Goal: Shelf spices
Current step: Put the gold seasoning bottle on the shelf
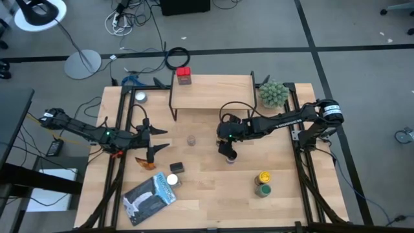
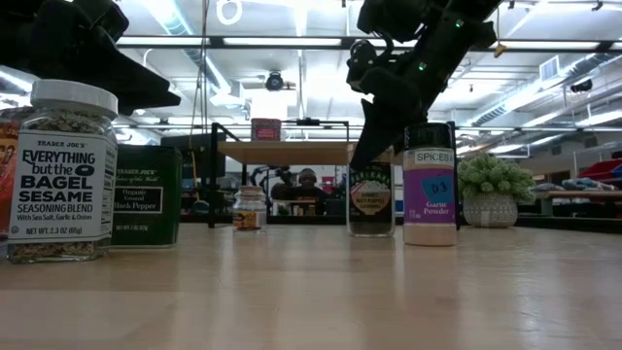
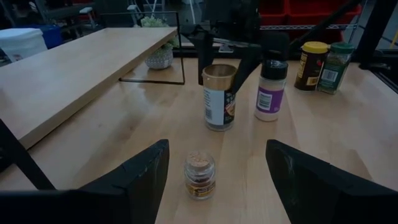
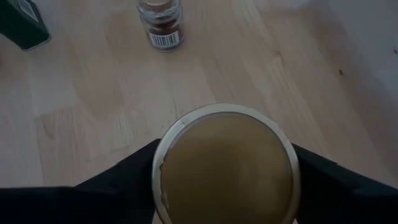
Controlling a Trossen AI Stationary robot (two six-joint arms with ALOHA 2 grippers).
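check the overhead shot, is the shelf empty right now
No, one red-lidded spice jar stands at the left end of the shelf; the rest of the board is bare.

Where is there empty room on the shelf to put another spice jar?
The shelf holds only a red-lidded jar at its far left corner; everything from there to the plant end is bare board. It's crowded on the table in front, where the right gripper straddles a gold-lidded jar beside a purple-labelled bottle.
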